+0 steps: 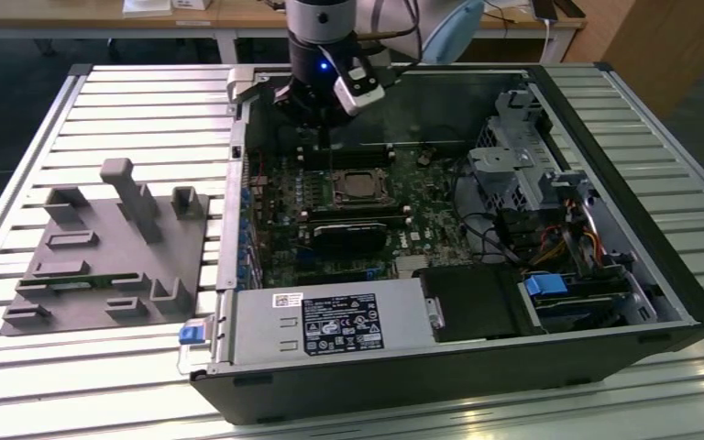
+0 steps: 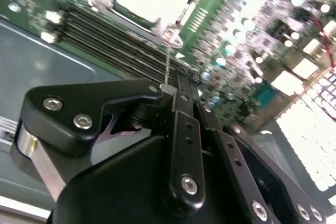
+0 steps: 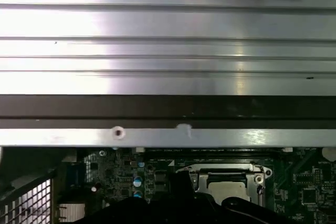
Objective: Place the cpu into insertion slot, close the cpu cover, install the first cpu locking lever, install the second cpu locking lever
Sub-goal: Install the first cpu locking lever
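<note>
The green motherboard (image 1: 432,206) lies inside the open computer case. On it, the insertion slot (image 1: 355,185) holds the silver-topped cpu (image 3: 227,187), and the cpu cover (image 3: 226,170) lies flat over it as a silver frame. My gripper (image 1: 313,139) hangs just beyond the slot's far side, close to the case wall. In the second wrist view my gripper (image 2: 178,81) is shut, its black fingers pressed together. A thin wire locking lever (image 2: 167,61) runs from the socket corner down to the fingertip. I cannot tell whether the lever is pinched or merely touched.
A long black heatsink (image 1: 349,240) sits just in front of the slot. The drive cage (image 1: 517,156) and cables (image 1: 548,246) crowd the exterior view's right; the power supply (image 1: 327,325) lies in front. A grey fixture block (image 1: 107,247) stands on the slatted table at the left.
</note>
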Controlling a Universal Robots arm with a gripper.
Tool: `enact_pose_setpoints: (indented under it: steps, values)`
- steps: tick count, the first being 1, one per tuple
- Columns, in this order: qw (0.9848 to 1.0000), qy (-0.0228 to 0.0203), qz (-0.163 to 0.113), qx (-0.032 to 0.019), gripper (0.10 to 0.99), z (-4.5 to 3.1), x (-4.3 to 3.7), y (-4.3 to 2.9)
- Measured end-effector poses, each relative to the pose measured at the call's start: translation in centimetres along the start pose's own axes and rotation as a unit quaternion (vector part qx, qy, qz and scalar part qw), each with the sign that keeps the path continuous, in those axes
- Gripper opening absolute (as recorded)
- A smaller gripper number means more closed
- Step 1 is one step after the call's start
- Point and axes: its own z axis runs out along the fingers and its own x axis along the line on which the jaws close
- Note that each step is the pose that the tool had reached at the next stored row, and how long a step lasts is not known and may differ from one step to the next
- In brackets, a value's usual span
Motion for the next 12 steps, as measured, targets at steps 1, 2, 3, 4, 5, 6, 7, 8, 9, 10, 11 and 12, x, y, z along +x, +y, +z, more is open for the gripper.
enact_pose_setpoints:
  steps: [1, 2, 3, 4, 5, 6, 7, 8, 9, 10, 11, 12]
  values:
    - [1.0000, 0.0001, 0.000, 0.0000, 0.122, 0.04, -0.45, 0.01]
    - [1.0000, 0.0002, 0.000, 0.0000, 0.122, 0.08, -0.89, 0.01]
    - [1.0000, 0.0003, 0.000, 0.0000, 0.122, 0.13, -1.38, 0.02]
    - [1.0000, 0.0005, 0.000, 0.0000, 0.122, 0.17, -1.83, 0.02]
    - [1.0000, 0.0006, 0.000, 0.0001, 0.122, 0.22, -2.28, 0.03]
    - [1.0000, 0.0007, 0.000, 0.0000, 0.122, 0.28, -2.73, 0.03]
    - [1.0000, 0.0008, 0.000, 0.0000, 0.122, 0.32, -3.08, 0.04]
    - [1.0000, 0.0007, 0.000, 0.0000, 0.122, 0.36, -3.17, 0.04]
    - [1.0000, 0.0008, 0.000, 0.0000, 0.122, 0.37, -3.17, 0.03]
    - [1.0000, 0.0008, 0.000, -0.0014, 0.122, 0.39, -3.17, 0.02]
    - [1.0000, 0.0009, 0.000, -0.0066, 0.122, 0.41, -3.18, 0.03]
    - [0.9999, 0.0009, 0.000, -0.0115, 0.122, 0.45, -3.18, 0.03]
